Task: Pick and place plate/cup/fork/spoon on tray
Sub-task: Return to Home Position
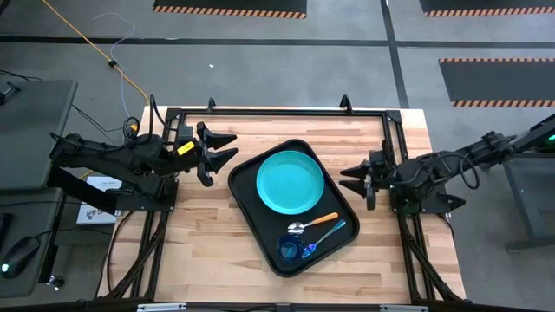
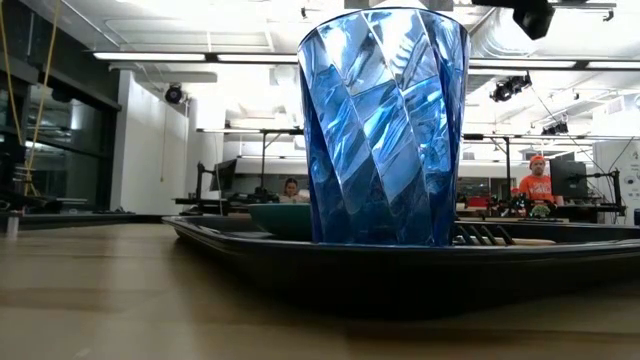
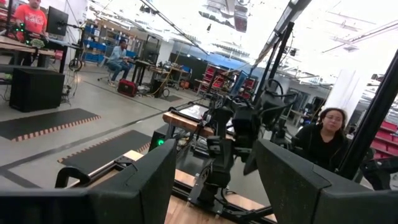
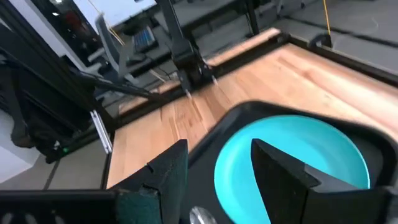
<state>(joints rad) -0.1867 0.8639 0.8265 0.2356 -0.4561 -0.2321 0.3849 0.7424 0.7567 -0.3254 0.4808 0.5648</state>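
The black tray [image 1: 251, 217] lies on the wooden table, turned at a slant. The turquoise plate [image 1: 290, 182] rests flat in its far half and also shows in the right wrist view [image 4: 292, 158]. The blue cup [image 1: 289, 250] stands upright at the tray's near end, close before the low camera [image 2: 385, 125]. The orange-handled spoon [image 1: 312, 224] lies on the tray floor between plate and cup, and the blue fork to the right of the cup. My left gripper [image 1: 227, 148] is open, above the table left of the tray. My right gripper [image 1: 347, 178] is open, right of the tray.
A black frame [image 1: 277, 111] runs along the table's far edge and down both sides. Bare wood lies left of the tray and near the front edge. People sit and stand in the room beyond the table.
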